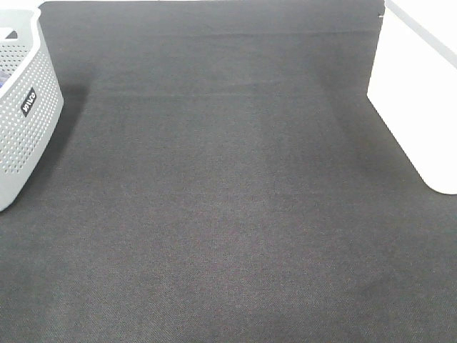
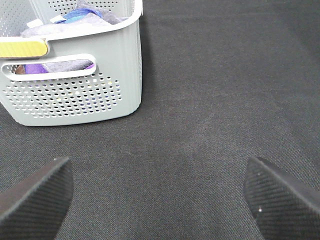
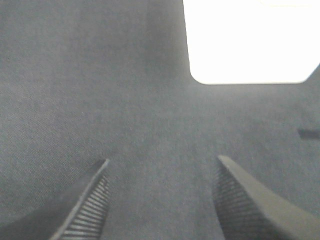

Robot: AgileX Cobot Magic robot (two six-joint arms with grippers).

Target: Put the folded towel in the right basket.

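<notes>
A white basket (image 1: 418, 93) stands at the right edge of the dark table; it also shows as an overexposed white block in the right wrist view (image 3: 250, 40). No folded towel lies on the table. Neither arm shows in the exterior high view. My left gripper (image 2: 160, 195) is open and empty above bare cloth, facing the grey basket. My right gripper (image 3: 162, 195) is open and empty above bare cloth, facing the white basket.
A grey perforated basket (image 1: 21, 114) stands at the left edge. In the left wrist view this basket (image 2: 80, 95) holds grey, purple and blue cloths (image 2: 80, 17). The dark table cloth (image 1: 228, 200) spans the space between the two baskets.
</notes>
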